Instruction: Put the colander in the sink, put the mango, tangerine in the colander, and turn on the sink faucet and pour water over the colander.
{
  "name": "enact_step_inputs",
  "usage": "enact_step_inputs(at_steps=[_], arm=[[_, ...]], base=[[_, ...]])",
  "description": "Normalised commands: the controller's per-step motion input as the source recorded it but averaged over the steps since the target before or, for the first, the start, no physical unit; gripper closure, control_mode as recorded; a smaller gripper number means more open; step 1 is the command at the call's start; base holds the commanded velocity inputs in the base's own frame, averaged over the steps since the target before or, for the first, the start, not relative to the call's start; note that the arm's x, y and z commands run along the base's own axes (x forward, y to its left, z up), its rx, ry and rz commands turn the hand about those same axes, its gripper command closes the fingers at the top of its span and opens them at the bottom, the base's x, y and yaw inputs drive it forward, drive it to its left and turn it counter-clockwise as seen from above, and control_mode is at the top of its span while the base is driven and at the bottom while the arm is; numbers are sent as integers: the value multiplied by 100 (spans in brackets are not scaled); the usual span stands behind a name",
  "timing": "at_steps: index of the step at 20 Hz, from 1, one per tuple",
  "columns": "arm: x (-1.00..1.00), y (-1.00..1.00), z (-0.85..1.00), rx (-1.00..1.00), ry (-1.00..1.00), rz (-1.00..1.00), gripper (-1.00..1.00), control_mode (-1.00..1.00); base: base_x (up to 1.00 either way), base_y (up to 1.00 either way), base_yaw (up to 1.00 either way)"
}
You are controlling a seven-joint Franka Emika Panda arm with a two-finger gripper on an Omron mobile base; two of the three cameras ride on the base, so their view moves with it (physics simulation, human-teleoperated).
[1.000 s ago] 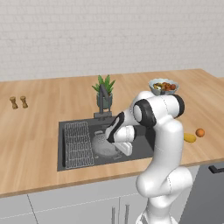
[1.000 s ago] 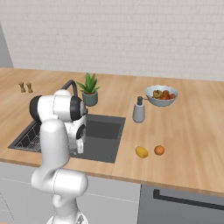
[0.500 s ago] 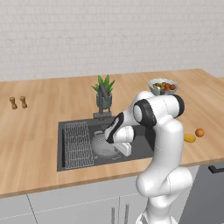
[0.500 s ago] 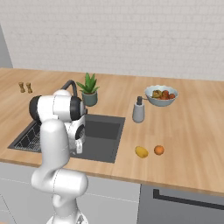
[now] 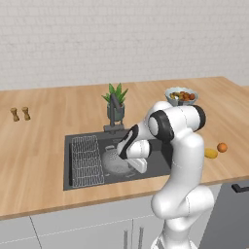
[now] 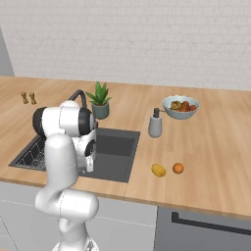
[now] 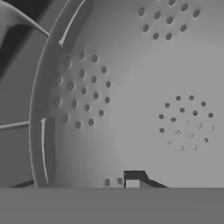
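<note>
Tool (image 5: 130,154) low over colander (image 5: 114,163), inside sink (image 5: 158,165), mango (image 5: 211,153) well apart

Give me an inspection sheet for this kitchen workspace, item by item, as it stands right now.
Surface: wooden counter with the dark sink recessed in it.
Job's things: colander sits in the sink beside the wire rack; mango and tangerine lie apart on the counter right of the sink; faucet shows no water.
Clutter: fruit bowl, soap dispenser, potted plant, two small shakers.
Gripper: gripper is low in the sink at the colander; open or shut cannot be told.
Cables: nothing seen.
Surroundings: white brick wall, grey cabinets below.
</note>
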Motion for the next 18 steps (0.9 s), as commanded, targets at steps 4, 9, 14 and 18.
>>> enact_step_inputs(at_steps=[4, 9, 14, 18], arm=[[13, 8, 0, 0, 0, 0, 100, -100], [-3, 21, 0, 0, 0, 0, 100, -100], [-38, 22, 0, 0, 0, 0, 100, -100], [-31, 9, 0, 0, 0, 0, 100, -100]], base=[[0, 0, 0], [0, 0, 0], [0, 0, 0], [0, 0, 0]])
